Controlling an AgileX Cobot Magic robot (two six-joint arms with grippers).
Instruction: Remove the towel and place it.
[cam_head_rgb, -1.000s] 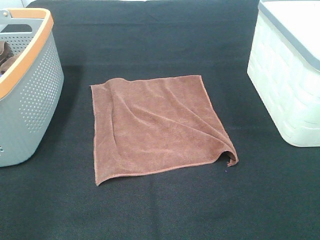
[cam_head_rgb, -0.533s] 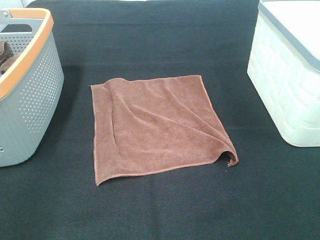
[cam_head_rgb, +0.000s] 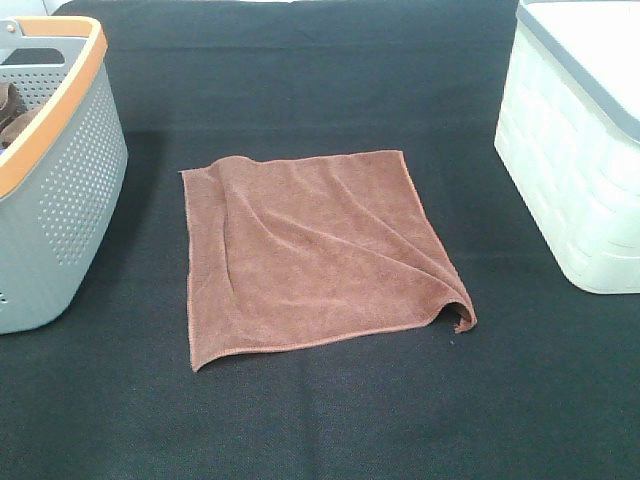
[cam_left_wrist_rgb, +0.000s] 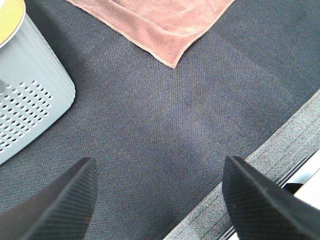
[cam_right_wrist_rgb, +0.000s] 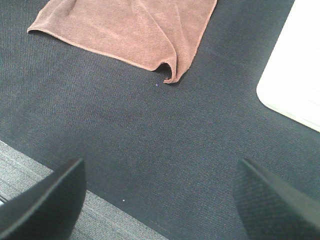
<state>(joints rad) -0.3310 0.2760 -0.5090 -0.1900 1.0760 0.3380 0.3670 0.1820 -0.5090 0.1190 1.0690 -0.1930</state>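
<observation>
The reddish-brown towel (cam_head_rgb: 310, 255) lies spread flat on the black cloth in the middle of the table, with its near right corner curled up. It also shows in the left wrist view (cam_left_wrist_rgb: 160, 22) and the right wrist view (cam_right_wrist_rgb: 135, 27). My left gripper (cam_left_wrist_rgb: 160, 197) is open and empty, over bare black cloth near the table's front edge, apart from the towel's corner. My right gripper (cam_right_wrist_rgb: 160, 197) is open and empty, also near the front edge, short of the curled corner. Neither gripper shows in the exterior view.
A grey perforated basket (cam_head_rgb: 70, 190) with an orange rim stands at the left, with bunched brown cloths (cam_head_rgb: 12, 110) inside. A white bin (cam_head_rgb: 580, 170) with a grey rim stands at the right. The table's front edge (cam_left_wrist_rgb: 270, 165) lies close below both grippers.
</observation>
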